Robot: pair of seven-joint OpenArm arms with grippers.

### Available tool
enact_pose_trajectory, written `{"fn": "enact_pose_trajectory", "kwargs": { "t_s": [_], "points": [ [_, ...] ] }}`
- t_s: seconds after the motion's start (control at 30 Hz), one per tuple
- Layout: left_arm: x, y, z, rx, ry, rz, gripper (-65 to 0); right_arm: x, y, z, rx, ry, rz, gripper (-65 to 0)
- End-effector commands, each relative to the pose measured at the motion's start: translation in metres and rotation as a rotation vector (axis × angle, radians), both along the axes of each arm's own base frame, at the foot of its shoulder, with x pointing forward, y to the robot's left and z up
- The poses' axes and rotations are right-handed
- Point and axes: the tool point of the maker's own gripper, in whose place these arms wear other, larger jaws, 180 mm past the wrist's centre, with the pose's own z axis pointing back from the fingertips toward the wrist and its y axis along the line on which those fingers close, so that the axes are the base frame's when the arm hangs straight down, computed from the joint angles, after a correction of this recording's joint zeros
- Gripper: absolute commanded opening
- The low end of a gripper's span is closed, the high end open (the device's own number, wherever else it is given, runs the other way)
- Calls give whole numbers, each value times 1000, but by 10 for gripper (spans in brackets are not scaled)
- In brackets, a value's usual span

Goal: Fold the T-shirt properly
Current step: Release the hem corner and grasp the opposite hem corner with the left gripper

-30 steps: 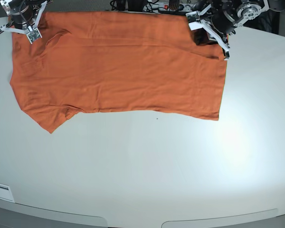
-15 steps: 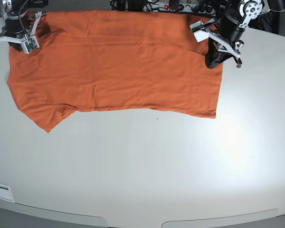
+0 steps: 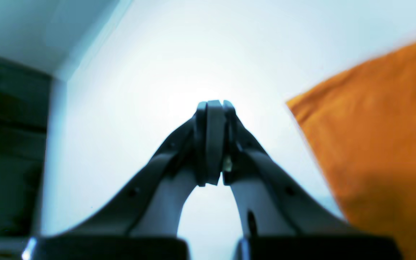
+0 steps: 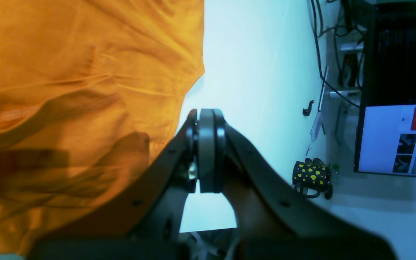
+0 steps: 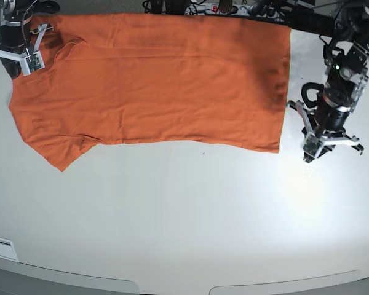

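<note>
Fingers clenched, nothing held, on both: left gripper (image 3: 213, 144) over bare table (image 5: 190, 209) beside T-shirt (image 5: 154, 80) hem; right gripper (image 4: 206, 151) at sleeve edge

A robotics lab: white worktable (image 5: 184, 221), tangled cables (image 4: 325, 43), lit monitor (image 4: 397, 139) beside it.

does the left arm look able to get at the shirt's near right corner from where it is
Probably yes. The left gripper, shut and empty, hovers over bare table just beside the shirt, with nothing between it and that corner.
</note>
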Motion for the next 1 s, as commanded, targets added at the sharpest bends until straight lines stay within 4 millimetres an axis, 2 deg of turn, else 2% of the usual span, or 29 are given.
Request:
{"fn": "enact_pose_trajectory", "kwargs": {
  "t_s": [0.0,0.07,0.17,0.27,0.4,0.43,0.53,0.57,0.8,0.97],
  "points": [
    [11,9,10,-48,-29,26,-650,3,-1,9,-23,-29,13,-650],
    [22,28,0,-169,-3,117,-650,3,-1,9,-23,-29,13,-650],
    [33,51,-28,-312,70,220,-650,3,-1,9,-23,-29,13,-650],
    [34,57,-56,-407,175,230,-650,3,-1,9,-23,-29,12,-650],
    [33,63,-69,-447,223,268,-650,3,-1,9,-23,-29,13,-650],
    [31,61,-72,-445,243,272,-598,4,-1,9,-23,-29,13,-650],
    [20,53,-85,-466,336,276,-358,4,-1,9,-23,-30,13,-650],
    [16,47,-89,-481,368,266,-320,4,-1,9,-23,-30,13,-650],
    [7,6,-94,-578,441,128,-319,4,-2,10,-22,-38,7,-650],
    [3,-8,-98,-604,473,92,-319,4,-1,10,-22,-38,7,-650]
  ]
}}
